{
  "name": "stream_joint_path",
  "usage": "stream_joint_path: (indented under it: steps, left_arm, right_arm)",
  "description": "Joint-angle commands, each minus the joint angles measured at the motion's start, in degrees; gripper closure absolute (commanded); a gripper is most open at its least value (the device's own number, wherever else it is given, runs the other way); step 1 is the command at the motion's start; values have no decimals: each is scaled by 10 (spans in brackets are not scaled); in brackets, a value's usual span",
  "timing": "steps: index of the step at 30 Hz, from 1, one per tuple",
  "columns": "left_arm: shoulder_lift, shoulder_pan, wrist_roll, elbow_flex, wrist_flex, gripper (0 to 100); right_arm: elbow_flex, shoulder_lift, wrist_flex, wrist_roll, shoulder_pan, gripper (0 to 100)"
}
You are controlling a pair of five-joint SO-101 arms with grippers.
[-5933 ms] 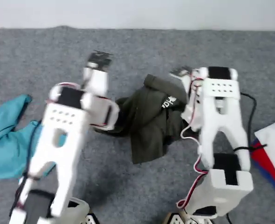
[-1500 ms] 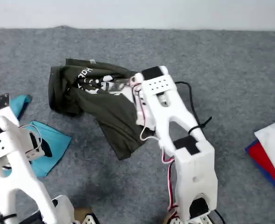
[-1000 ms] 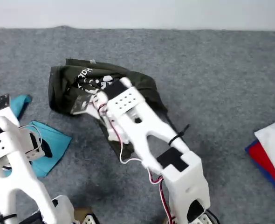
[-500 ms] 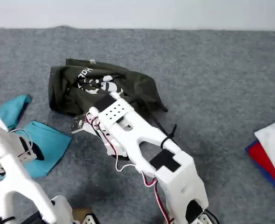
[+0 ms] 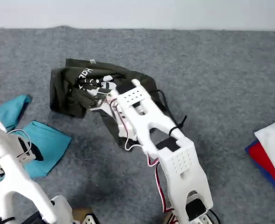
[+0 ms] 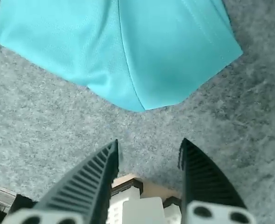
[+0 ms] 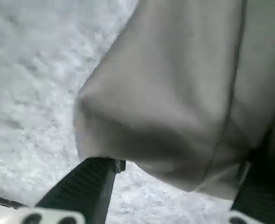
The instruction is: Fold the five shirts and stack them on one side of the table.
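A grey, felt-like cover lay over the whole table, its nap mottled with lighter and darker flecks. Along its far side the table met a plain white wall in a nearly straight line. A small tan patch showed at the table's near edge; what it was could not be told.
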Motion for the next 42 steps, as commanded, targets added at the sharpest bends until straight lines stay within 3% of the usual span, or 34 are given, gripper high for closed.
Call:
stream_joint_path:
  steps: [1, 4, 9, 12, 20, 26, 35, 42]
  left_arm:
    - [-14, -2, -6, -1, -2, 798]
    - [-14, -2, -6, -1, -2, 798]
    - [-14, -2, -6, -1, -2, 798]
    - [-14, -2, -6, -1, -2, 798]
    - [-14, -2, -7, 29, -4, 798]
    - [-14, -2, -7, 29, -5, 798]
    - [-14, -1, -7, 29, -6, 798]
    - [-14, -1, -7, 29, -6, 798]
  right_arm:
    - [-24, 9, -2, 21, 24, 616]
    - [-25, 18, -2, 23, 25, 666]
    - [-25, 16, -8, 23, 27, 991]
    - [-25, 15, -1, 23, 40, 954]
    - [-25, 15, 48, 30, 120, 990]
    - [-5, -17, 80, 94, 207, 989]
    - [156, -148, 80, 260, 349, 989]
    - [168, -168, 78, 325, 476, 989]
